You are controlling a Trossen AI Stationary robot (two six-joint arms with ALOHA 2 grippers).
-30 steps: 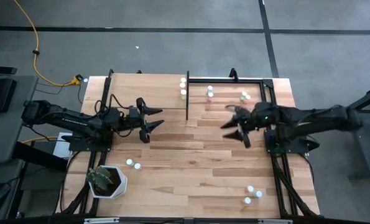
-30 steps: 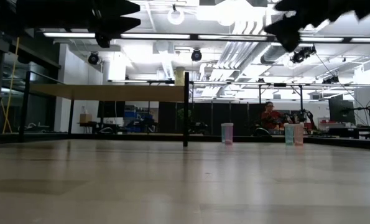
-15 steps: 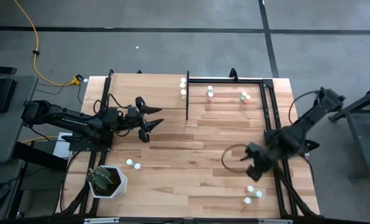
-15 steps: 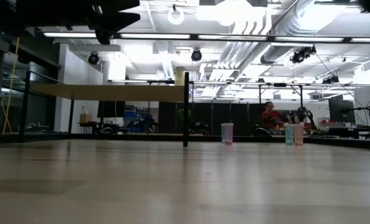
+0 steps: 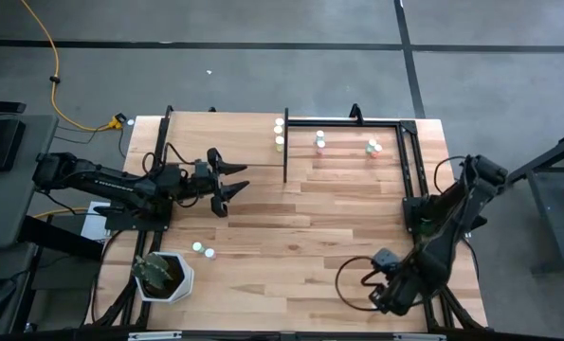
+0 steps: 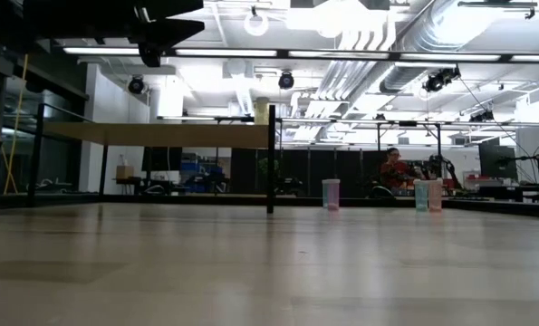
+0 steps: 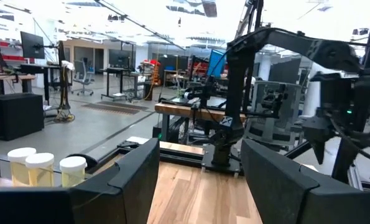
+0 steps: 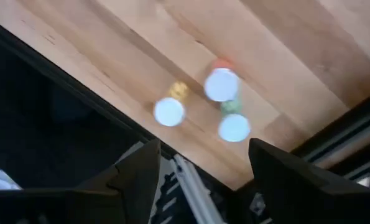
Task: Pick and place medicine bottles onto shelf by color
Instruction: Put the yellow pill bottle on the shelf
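Observation:
My right gripper (image 5: 374, 292) hovers open near the table's front right corner, above three white-capped medicine bottles: a yellow one (image 8: 169, 111), a red one (image 8: 221, 84) and a green one (image 8: 234, 127). All three stand on the wood. The arm hides them in the high view. My left gripper (image 5: 236, 185) waits open and empty at the left centre, above the table. More bottles stand at the far edge (image 5: 279, 133), (image 5: 319, 142), (image 5: 372, 147), and two at the near left (image 5: 203, 251). The shelf board (image 6: 160, 135) shows raised on black posts (image 6: 271, 158).
A white pot with a green plant (image 5: 163, 275) stands at the near left corner. Black frame rails run along the table's right side (image 5: 416, 237) and far edge (image 5: 348, 120). A person sits in the room beyond the table (image 6: 394, 167).
My right gripper has swung from the right centre of the table toward the near right corner. It now points down over the three bottles there. The bottles have not moved.

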